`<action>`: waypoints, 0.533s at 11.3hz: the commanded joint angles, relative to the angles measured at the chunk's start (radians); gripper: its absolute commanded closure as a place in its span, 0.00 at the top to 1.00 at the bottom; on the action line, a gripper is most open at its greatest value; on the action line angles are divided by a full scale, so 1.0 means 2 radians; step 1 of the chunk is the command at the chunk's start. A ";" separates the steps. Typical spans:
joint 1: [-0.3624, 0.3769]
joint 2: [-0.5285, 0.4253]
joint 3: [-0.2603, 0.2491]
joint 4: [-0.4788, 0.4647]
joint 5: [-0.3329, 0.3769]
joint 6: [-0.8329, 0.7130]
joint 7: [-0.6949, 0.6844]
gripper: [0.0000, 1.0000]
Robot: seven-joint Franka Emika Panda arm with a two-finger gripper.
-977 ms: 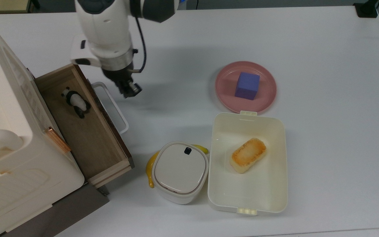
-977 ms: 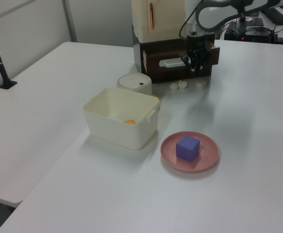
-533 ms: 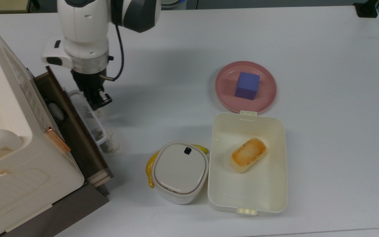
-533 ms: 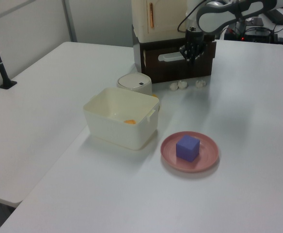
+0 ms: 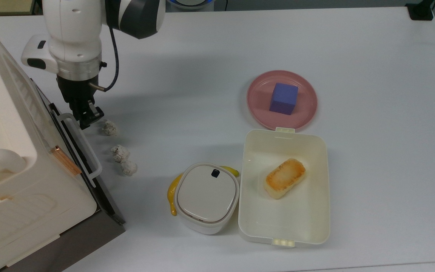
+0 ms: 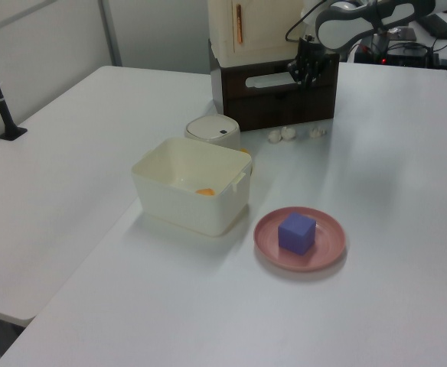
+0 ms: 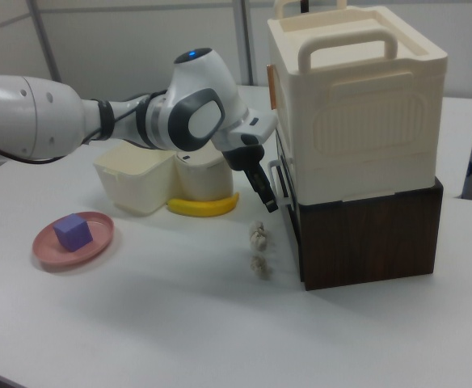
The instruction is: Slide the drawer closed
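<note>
No legible text, labels, brands, numbers or signs on any surface.

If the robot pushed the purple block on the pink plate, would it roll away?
Probably not: the purple block has flat faces and sits flat, so it would likely slide. The pink plate looks smooth, and its raised rim might stop it.

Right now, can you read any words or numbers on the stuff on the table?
No words, brands or numbers can be read on anything here.
The small white lidded bin bears a small dark square on its lid, with no lettering I can make out.
The cream cabinet, the lunch box and the pink plate are plain.
</note>
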 commanded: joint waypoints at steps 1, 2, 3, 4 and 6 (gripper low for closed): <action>0.051 -0.075 -0.014 -0.024 -0.001 -0.104 -0.132 0.85; 0.072 -0.095 -0.014 -0.025 0.008 -0.158 -0.170 1.00; 0.092 -0.110 -0.014 -0.028 0.012 -0.196 -0.201 1.00; 0.110 -0.123 -0.014 -0.031 0.013 -0.221 -0.218 1.00; 0.127 -0.142 -0.014 -0.031 0.032 -0.230 -0.245 1.00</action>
